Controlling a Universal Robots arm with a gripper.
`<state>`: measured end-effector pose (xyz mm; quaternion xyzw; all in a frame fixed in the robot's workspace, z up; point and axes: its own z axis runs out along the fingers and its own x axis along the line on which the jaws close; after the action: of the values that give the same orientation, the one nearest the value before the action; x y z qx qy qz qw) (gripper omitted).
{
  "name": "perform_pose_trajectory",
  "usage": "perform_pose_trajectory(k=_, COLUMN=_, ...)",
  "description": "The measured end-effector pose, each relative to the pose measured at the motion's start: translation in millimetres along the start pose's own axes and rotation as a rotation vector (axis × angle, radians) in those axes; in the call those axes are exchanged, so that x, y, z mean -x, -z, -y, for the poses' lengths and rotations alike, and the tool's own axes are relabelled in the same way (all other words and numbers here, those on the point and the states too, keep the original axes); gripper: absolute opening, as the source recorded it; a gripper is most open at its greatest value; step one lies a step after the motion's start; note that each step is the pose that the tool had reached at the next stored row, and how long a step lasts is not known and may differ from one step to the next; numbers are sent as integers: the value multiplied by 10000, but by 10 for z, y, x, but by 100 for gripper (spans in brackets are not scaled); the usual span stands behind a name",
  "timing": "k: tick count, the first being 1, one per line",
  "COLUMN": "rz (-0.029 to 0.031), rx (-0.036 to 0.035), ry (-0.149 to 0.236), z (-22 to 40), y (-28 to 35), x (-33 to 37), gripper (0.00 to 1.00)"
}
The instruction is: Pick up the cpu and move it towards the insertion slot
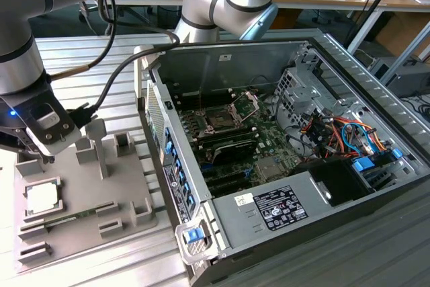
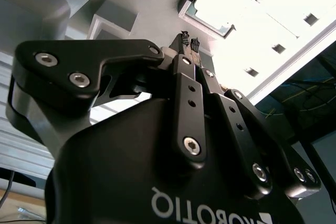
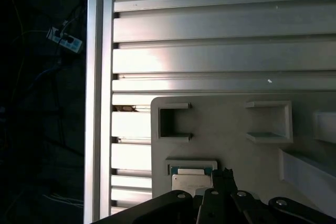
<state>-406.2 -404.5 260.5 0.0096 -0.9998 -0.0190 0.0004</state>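
step: reach, cpu [image 1: 41, 196] lies unpicked in tray [image 1: 80, 186] | gripper [image 1: 44, 156] above tray, beside cpu, jaws pinched together, empty | likely you must spread them to grasp

Gripper [image 1: 41, 152] near cpu [image 1: 41, 196] on grey tray [image 1: 75, 186], insertion slot [image 1: 220, 120] inside open case [image 1: 215, 65]

we get exterior view high up, angled down on open computer case [image 1: 222, 65] and grey tray [image 1: 121, 193], both wrist views close in past the gripper [image 2: 189, 40], facing that same tray
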Motion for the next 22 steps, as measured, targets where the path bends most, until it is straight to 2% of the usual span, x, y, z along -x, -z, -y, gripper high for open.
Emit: perform_pose_trajectory(k=22, rz=0, rx=0, ry=0, z=1, y=-36, x=0, gripper=11)
